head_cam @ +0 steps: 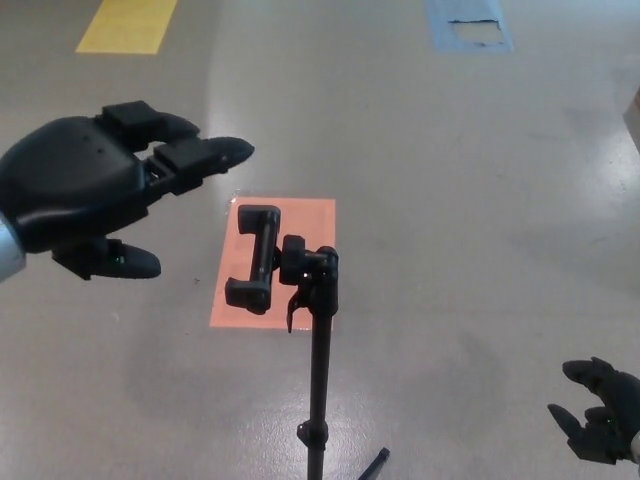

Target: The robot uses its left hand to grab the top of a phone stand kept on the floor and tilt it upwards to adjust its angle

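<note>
1. We see a grey floor (480,200), smooth and slightly glossy with a pale sheen running up the middle; it fills the whole view.
2. Our left hand (95,195) comes in from the left, matt black with a rounded, smooth back. Its wrist is cut off by the edge. Its fingers (210,155) point right and its thumb (125,262) hangs below, spread apart with nothing between them. It hovers left of the stand, not touching it.
3. The stand (320,340) rises in the middle, a thin black pole. Its foot is cut off by the lower edge, so we cannot make out the base; only one leg tip (375,465) shows.
4. On the floor under the clamp lies a flat salmon-pink patch (300,220), rectangular.
5. The clamp (255,258) at the pole's top is a black bar with a hooked jaw at each end, joined to the pole by a round knob and a small lever.
6. A yellow patch (125,25) and a blue patch (470,25) lie at the far edge, both cut off.
7. Our right hand (600,415) shows only partly at the lower right corner, fingers loosely apart, holding nothing.
</note>
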You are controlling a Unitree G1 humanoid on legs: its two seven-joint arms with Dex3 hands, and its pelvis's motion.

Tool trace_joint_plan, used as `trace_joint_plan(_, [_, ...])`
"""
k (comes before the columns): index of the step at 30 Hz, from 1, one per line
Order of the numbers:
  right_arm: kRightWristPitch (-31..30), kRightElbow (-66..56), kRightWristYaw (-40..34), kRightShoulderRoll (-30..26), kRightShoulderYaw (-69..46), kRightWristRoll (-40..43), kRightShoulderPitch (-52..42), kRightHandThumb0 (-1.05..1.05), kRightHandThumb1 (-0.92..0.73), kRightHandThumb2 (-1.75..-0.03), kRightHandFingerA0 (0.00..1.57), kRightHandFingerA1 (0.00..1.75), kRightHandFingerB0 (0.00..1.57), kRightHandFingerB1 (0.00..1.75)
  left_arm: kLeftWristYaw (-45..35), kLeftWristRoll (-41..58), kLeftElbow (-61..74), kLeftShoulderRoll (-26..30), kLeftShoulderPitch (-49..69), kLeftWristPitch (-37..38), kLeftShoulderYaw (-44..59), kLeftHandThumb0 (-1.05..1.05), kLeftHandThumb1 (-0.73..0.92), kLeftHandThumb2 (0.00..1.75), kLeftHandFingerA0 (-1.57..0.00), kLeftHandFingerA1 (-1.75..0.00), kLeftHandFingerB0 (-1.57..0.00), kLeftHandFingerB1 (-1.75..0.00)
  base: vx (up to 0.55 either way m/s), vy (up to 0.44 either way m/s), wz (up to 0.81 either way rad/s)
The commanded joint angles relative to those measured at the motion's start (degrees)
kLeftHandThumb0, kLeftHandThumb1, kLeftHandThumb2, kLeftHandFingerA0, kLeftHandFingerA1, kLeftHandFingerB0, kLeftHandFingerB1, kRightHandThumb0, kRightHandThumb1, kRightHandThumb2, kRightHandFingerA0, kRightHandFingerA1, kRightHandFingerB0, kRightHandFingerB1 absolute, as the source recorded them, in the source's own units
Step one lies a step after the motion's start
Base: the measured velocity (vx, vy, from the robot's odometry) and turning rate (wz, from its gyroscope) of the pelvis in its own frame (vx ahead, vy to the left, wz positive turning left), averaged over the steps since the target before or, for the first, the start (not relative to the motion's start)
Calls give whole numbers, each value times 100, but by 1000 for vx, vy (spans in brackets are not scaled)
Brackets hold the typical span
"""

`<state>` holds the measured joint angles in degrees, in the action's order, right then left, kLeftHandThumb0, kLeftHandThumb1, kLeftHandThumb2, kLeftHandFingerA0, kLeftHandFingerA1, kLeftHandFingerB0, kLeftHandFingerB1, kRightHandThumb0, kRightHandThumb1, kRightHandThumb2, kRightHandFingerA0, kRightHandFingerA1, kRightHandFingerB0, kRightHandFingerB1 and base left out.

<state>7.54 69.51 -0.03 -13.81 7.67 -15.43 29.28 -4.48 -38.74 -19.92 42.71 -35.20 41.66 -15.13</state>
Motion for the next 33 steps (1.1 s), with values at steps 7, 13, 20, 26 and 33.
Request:
trace_joint_plan(7, [-95,24,84,-70,42,-16,14,-26,-63,-111,7,50,7,50,442,-688,154,43,204,100,-150,-20,45,58,-12,-31,-8,-22,0,0,0])
trace_joint_plan(13, [-102,1,113,-95,46,-13,27,-26,-64,-111,7,50,6,49,554,-956,216,61,228,38,-274,-24,46,59,-9,-28,-6,-23,0,0,0])
trace_joint_plan(20, [-86,1,123,-106,33,-4,48,-25,-63,-111,8,50,7,50,639,-1107,236,38,238,-24,-332,-26,45,61,-8,-28,-4,-23,0,0,0])
trace_joint_plan(26, [-101,22,178,-100,22,12,67,-26,-63,-111,7,50,6,50,633,-1020,143,-9,214,11,-348,-27,44,62,-8,-28,-2,-22,0,0,0])
trace_joint_plan(33, [-136,-5,176,-115,60,-34,121,-26,-62,-110,8,50,8,50,536,-961,70,-62,116,-11,-367,-31,44,61,-9,-27,-4,-23,0,0,0])
